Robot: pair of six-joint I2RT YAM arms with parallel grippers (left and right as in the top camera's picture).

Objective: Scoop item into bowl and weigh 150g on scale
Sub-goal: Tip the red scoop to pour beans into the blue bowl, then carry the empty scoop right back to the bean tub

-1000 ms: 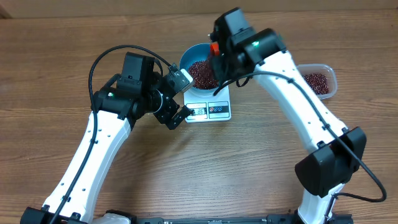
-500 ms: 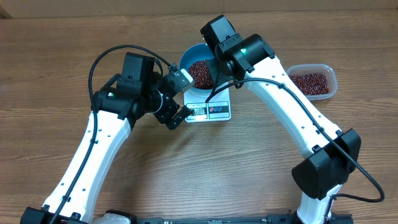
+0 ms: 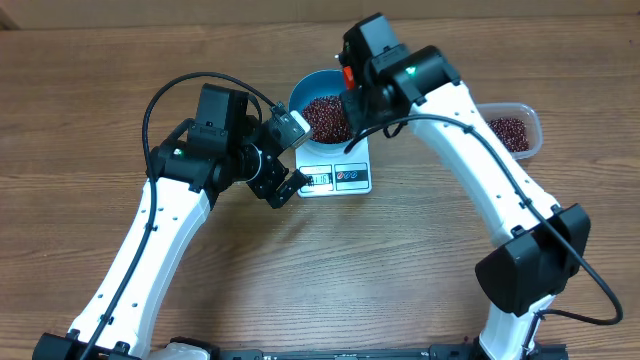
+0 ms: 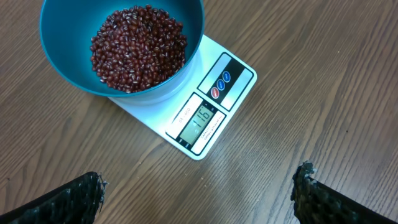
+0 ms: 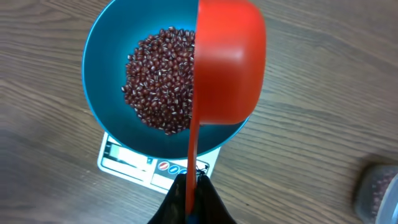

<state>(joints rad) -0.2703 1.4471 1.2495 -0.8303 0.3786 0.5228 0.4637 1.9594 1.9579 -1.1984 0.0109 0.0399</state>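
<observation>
The blue bowl stands on the white scale and holds a heap of dark red beans. In the left wrist view the bowl, its beans and the scale lie ahead; the display reads 116. My left gripper hangs open over bare wood beside the scale. My right gripper is shut on the handle of a red scoop. The scoop is rolled onto its side above the right part of the bowl, so its contents are hidden.
A clear plastic tub with more red beans stands right of the scale, partly behind my right arm; it shows blurred at the edge of the right wrist view. Wooden tabletop surrounds everything.
My right wrist turned left over the bowl half a second ago and has swung back, so the red scoop shows again at the bowl's right rim. The left arm has not moved.
</observation>
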